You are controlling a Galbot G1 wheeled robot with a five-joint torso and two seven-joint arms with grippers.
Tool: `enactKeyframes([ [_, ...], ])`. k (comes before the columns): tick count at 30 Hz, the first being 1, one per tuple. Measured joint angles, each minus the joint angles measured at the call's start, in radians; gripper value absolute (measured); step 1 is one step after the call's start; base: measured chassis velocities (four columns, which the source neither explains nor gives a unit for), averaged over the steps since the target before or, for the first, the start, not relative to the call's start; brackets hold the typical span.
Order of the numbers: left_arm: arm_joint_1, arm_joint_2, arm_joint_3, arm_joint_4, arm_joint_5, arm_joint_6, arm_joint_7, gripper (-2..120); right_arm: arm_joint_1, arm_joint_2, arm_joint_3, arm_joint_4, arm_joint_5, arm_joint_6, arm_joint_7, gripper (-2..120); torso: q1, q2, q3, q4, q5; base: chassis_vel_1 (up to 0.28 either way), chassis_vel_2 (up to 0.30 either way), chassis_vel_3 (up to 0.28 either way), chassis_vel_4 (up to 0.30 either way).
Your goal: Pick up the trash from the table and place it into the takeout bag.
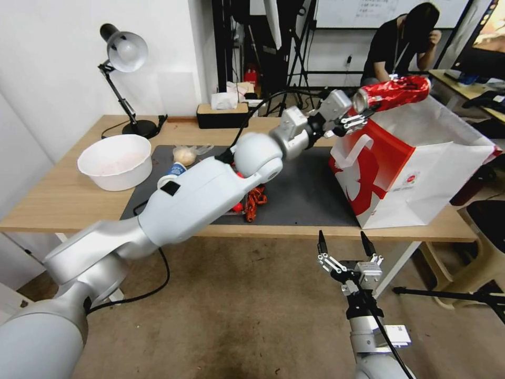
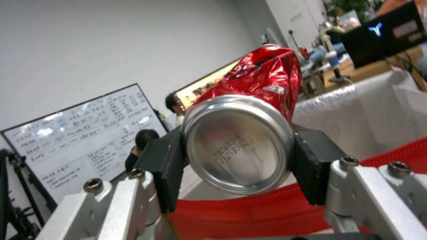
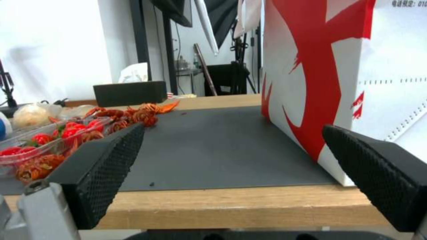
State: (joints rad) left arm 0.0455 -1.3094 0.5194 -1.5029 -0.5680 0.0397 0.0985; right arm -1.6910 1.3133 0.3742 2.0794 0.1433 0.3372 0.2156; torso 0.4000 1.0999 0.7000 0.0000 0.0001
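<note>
My left gripper (image 1: 363,111) is shut on a crushed red soda can (image 1: 394,92) and holds it on its side over the open top of the takeout bag (image 1: 421,173), at the right end of the table (image 1: 63,205). In the left wrist view, black pads (image 2: 166,173) clamp the can's (image 2: 240,133) silver base, with the bag's red rim (image 2: 267,213) just below. A small clear bag with a pale lump (image 1: 185,154) and a blue paper cup (image 1: 173,171) lie on the dark mat (image 1: 305,195), partly behind my left arm. My right gripper (image 1: 344,242) is held open in front of the table's front edge.
A big white bowl (image 1: 115,160) stands at the mat's left side. The clear tray of tomatoes and crayfish (image 3: 53,140) sits mid-mat. A desk lamp (image 1: 123,52) and a black tissue box (image 1: 222,113) line the far edge. A tripod leg (image 1: 447,292) lies on the floor, right.
</note>
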Motion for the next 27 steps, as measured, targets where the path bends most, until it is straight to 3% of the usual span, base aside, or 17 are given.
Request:
enactKeyframes([
  [5,-0.048,-0.025,0.066,0.066,0.086,-0.027,0.035,50,0.005,-0.003,0.002,-0.011,0.013,0.000,-0.001,100,0.000,0.000,0.000,0.0000,-0.0001,0.000,0.000,0.000,0.000],
  [11,-0.060,-0.040,0.070,0.090,0.097,-0.039,0.036,50,0.007,-0.004,0.002,-0.017,0.016,0.003,-0.002,100,0.000,0.000,0.000,-0.0002,0.0000,0.000,0.000,0.000,0.000],
  [24,-0.050,-0.053,0.061,0.091,0.089,-0.039,0.035,95,0.016,-0.001,0.003,-0.028,0.017,0.005,-0.004,100,0.000,0.000,0.000,-0.0002,-0.0002,0.000,0.000,0.000,0.000],
  [27,-0.032,-0.037,0.041,0.078,0.086,-0.038,0.029,99,0.014,0.000,0.002,-0.022,0.016,0.005,-0.004,100,0.000,0.000,0.000,-0.0001,0.0000,0.000,0.000,0.000,0.000],
])
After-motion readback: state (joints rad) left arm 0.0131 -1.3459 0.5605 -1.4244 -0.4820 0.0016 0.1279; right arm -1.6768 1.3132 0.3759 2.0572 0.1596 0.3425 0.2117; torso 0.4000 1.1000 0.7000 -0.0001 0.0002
